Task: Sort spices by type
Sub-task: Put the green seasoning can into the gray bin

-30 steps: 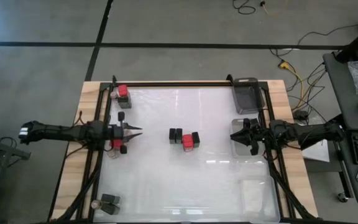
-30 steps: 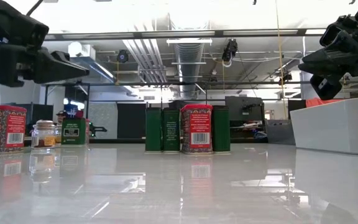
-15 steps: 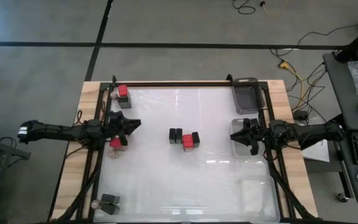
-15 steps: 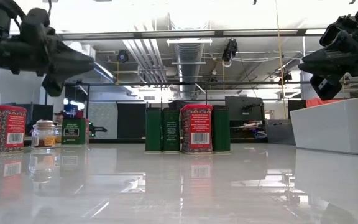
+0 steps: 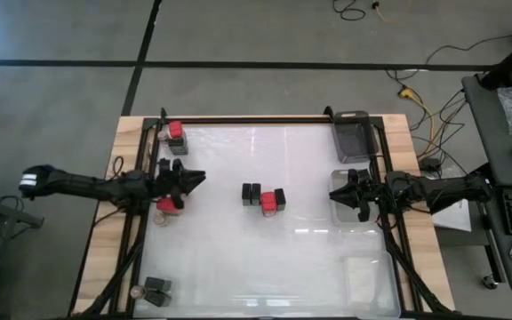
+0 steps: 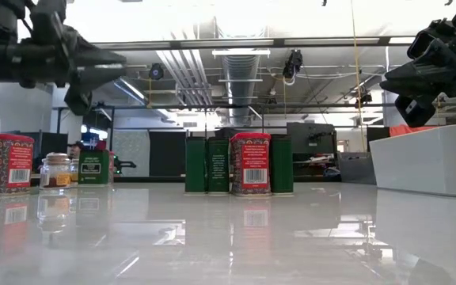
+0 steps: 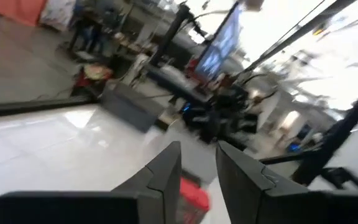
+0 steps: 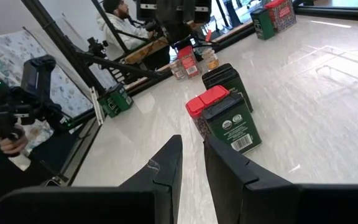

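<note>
The spices stand in groups on the white table (image 5: 238, 258). In the middle, dark tins (image 5: 252, 194) and a red tin (image 5: 268, 203) stand side by side; the low view shows them as green tins (image 6: 207, 165) beside the red one (image 6: 250, 164). At the left stand a red tin (image 5: 165, 206) and a small jar (image 6: 56, 170). More tins (image 5: 176, 133) stand far left, and others (image 5: 158, 286) near left. My left gripper (image 5: 198, 179) hovers level above the left group, narrowly open and empty (image 7: 197, 146). My right gripper (image 5: 332, 196) waits slightly open at the right (image 8: 192, 138).
A dark tray (image 5: 354, 133) sits at the far right corner. A clear tray (image 5: 352, 212) lies under my right gripper and another (image 5: 363, 276) lies at the near right. The table's black frame (image 5: 238, 119) runs along the edges. A person (image 8: 120, 18) sits beyond the left edge.
My left gripper has rolled about its own pointing line and risen a little above the left group of spices. No spice has moved.
</note>
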Motion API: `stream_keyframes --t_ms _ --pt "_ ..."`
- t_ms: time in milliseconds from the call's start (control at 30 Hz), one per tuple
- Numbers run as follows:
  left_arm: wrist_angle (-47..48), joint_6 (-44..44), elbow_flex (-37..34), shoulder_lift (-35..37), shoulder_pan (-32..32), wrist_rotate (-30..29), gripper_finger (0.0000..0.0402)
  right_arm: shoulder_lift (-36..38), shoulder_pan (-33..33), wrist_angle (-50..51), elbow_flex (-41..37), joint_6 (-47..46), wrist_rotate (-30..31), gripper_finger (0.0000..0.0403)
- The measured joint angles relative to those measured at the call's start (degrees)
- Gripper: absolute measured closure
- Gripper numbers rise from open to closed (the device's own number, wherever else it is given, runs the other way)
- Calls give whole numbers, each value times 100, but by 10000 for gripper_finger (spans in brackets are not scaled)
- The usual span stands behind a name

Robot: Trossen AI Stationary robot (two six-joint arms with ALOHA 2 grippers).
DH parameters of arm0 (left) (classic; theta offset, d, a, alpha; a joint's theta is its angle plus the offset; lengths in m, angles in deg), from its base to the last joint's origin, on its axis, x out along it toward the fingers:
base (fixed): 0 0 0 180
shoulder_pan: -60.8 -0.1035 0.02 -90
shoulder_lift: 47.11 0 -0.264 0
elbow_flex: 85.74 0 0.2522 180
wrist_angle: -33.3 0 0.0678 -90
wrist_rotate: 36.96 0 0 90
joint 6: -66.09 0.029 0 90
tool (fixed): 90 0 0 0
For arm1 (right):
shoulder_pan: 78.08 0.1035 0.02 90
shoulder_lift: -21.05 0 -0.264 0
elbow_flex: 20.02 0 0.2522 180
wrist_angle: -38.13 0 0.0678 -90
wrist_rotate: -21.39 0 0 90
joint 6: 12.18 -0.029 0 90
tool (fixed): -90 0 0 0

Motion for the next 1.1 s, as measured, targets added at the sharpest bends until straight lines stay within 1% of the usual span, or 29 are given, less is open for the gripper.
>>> stream_keyframes --t_ms 100,200,367,500,567,700,833,967,1100 --pt "11 172 141 -386 0 -60 276 0 -1 -1 0 0 0 344" --pt "28 392 375 -773 0 -122 235 0 -1 0 0 0 0 344" --pt "242 1035 828 -1482 0 -159 171 0 -2 -2 0 0 0 344" --pt "311 1244 1237 -2188 0 -157 132 0 -1 -2 0 0 0 344" --pt "414 1500 1493 -2568 -1 -158 116 0 -2 -2 0 0 0 344" --pt "940 2007 2089 -3301 -142 -189 91 0 0 -2 0 0 0 344" --pt "1961 2243 2978 -3907 -256 -84 76 0 -2 -2 0 0 0 344" --pt "2973 2468 3821 -4403 -245 172 67 0 -2 -2 0 0 0 344" --pt "3620 2489 4432 -4744 -243 509 65 0 -2 -2 0 0 0 344"
